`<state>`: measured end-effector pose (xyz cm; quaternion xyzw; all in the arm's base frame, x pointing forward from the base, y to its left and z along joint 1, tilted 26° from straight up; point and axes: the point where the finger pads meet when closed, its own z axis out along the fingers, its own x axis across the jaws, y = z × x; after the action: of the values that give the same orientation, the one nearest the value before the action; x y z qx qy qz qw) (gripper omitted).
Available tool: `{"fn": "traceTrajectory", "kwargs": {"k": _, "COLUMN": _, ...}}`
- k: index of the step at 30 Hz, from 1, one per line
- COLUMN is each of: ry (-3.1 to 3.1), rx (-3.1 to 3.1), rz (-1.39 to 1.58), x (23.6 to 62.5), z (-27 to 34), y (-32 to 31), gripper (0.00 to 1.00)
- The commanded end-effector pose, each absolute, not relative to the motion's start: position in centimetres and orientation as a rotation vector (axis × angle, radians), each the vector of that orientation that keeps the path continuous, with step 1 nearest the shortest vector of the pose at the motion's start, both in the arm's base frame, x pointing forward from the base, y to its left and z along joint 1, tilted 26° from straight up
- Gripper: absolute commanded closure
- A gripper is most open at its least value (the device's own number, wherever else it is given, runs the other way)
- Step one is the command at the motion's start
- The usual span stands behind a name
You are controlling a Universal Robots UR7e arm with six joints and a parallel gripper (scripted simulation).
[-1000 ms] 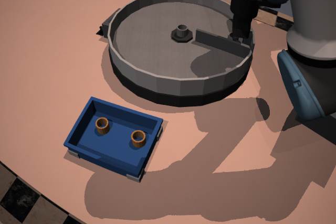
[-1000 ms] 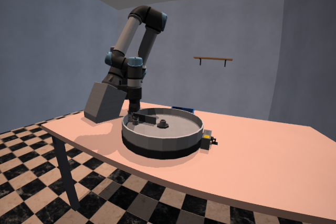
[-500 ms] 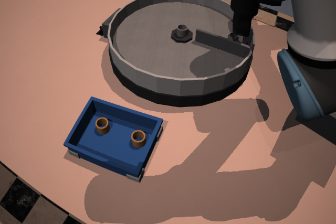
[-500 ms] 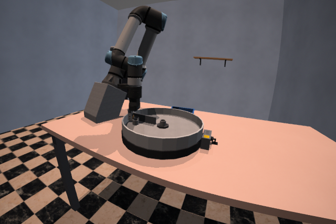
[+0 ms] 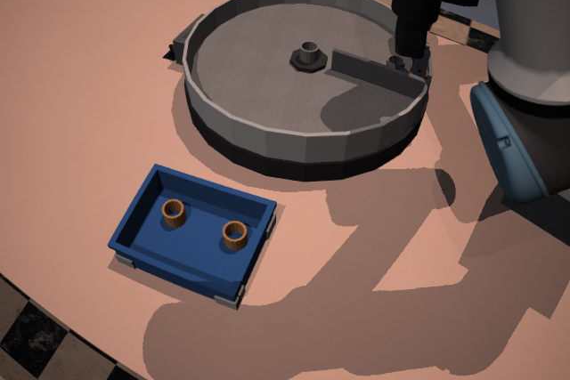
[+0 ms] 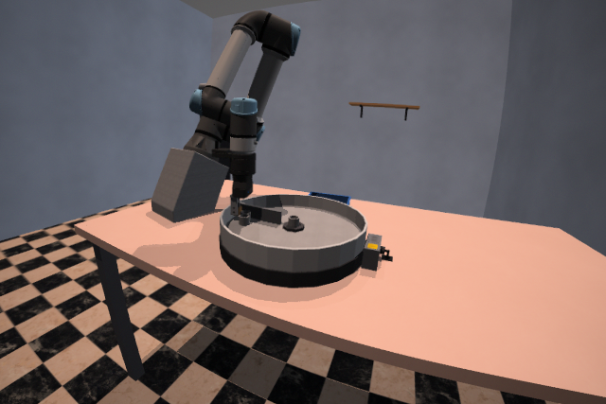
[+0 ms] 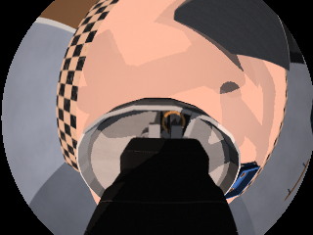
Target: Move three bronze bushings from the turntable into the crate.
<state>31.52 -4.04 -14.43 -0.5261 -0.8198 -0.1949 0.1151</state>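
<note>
My gripper is low inside the turntable, by its rim near the arm. It looks shut on a bronze bushing, gripped at one side, with its ring showing at the fingertips in the wrist view. The fingers hide much of it, and I cannot tell if it is clear of the turntable floor. A grey bushing stands close beside the fingers. Two bronze bushings stand apart inside the blue crate.
A straight divider wall runs from near the hub to the rim, beside my fingers. The raised rim surrounds the turntable. A small grey box is on the rim's outside. A grey block stands near the arm's base.
</note>
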Motion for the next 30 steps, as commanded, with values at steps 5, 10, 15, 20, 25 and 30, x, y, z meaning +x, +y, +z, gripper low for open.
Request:
{"fn": "traceTrajectory", "kwargs": {"k": 5, "ry": -2.403, "rx": -1.542, "rz": -0.571, "x": 31.6, "z": -14.3, "y": -4.1, "gripper": 1.0}}
{"fn": "traceTrajectory", "kwargs": {"k": 10, "ry": -2.403, "rx": -1.542, "rz": -0.571, "x": 31.5, "z": -14.1, "y": -4.3, "gripper": 1.0}}
{"fn": "traceTrajectory", "kwargs": {"k": 15, "ry": -2.403, "rx": -1.542, "rz": -0.571, "x": 31.5, "z": -13.6, "y": -4.5, "gripper": 1.0}}
{"fn": "traceTrajectory", "kwargs": {"k": 20, "ry": -2.403, "rx": -1.542, "rz": -0.571, "x": 31.5, "z": -13.6, "y": -4.5, "gripper": 1.0}}
{"fn": "traceTrajectory", "kwargs": {"k": 25, "ry": -2.403, "rx": -1.542, "rz": -0.571, "x": 31.5, "z": -13.6, "y": -4.5, "gripper": 1.0}}
{"fn": "traceTrajectory", "kwargs": {"k": 30, "ry": -2.403, "rx": -1.542, "rz": -0.571, "x": 31.5, "z": -13.0, "y": -4.8, "gripper": 1.0}}
